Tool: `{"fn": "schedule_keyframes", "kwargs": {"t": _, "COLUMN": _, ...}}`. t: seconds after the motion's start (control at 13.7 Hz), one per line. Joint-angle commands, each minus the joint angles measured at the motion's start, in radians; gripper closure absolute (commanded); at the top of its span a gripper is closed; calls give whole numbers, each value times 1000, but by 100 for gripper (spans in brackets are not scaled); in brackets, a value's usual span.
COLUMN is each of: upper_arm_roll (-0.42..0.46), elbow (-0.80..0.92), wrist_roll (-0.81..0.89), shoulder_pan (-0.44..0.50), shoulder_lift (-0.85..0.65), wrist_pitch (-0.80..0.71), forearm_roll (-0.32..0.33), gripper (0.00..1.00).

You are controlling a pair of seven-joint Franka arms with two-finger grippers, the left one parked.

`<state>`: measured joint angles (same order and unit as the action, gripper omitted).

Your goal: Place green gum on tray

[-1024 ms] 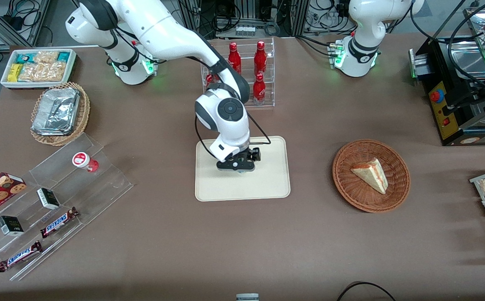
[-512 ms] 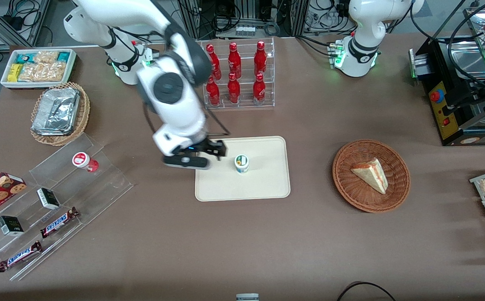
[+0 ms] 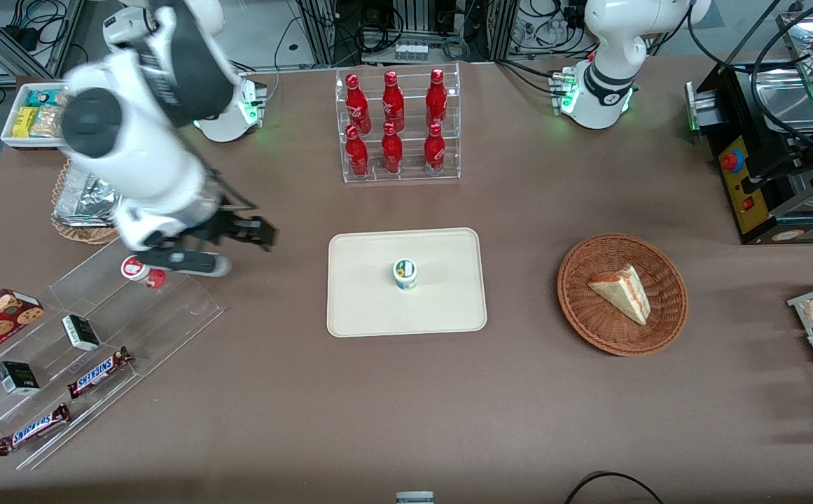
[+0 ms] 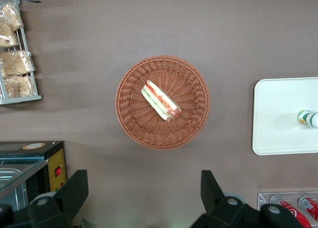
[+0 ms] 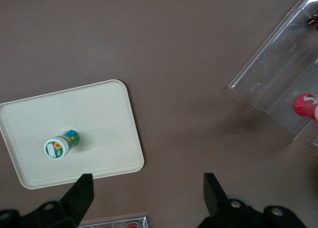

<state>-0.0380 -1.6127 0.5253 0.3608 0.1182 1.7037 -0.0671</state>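
The green gum (image 3: 405,274) stands upright near the middle of the cream tray (image 3: 448,308). It also shows in the right wrist view (image 5: 60,144) on the tray (image 5: 99,118), and in the left wrist view (image 4: 308,118) on the tray (image 4: 278,114). My gripper (image 3: 199,252) is open and empty. It hangs high above the table, well away from the tray toward the working arm's end, near the clear acrylic rack (image 3: 168,308). Its fingers (image 5: 82,193) stand wide apart over bare table.
A red-label gum bottle (image 3: 141,270) sits on the acrylic rack, with candy bars (image 3: 98,371) and small boxes nearer the front camera. A wicker basket with a foil tray (image 3: 91,203), a rack of red bottles (image 3: 395,133) and a basket with a sandwich (image 3: 622,294) stand around.
My gripper let go of the green gum on the tray, rose, and swung away toward the working arm's end of the table. The gum stays upright on the tray.
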Motion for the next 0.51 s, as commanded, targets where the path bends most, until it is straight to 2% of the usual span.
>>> {"fn": "schedule_keyframes", "kwargs": {"t": 0.0, "upper_arm_roll": 15, "elbow": 0, "wrist_roll": -123, "shoulder_pan": -123, "shoulder_lift": -46, "wrist_pitch": -64, "forearm_roll": -7, "gripper": 1}}
{"fn": "schedule_keyframes", "kwargs": {"t": 0.15, "upper_arm_roll": 4, "elbow": 20, "wrist_roll": -252, "shoulder_pan": -216, "shoulder_lift": -55, "wrist_pitch": -125, "forearm_roll": -7, "gripper": 1}}
{"fn": "schedule_keyframes", "kwargs": {"t": 0.44, "upper_arm_roll": -103, "elbow": 20, "wrist_roll": -454, "shoulder_pan": -244, "shoulder_lift": -66, "wrist_pitch": -119, "forearm_roll": -3, "gripper": 1}}
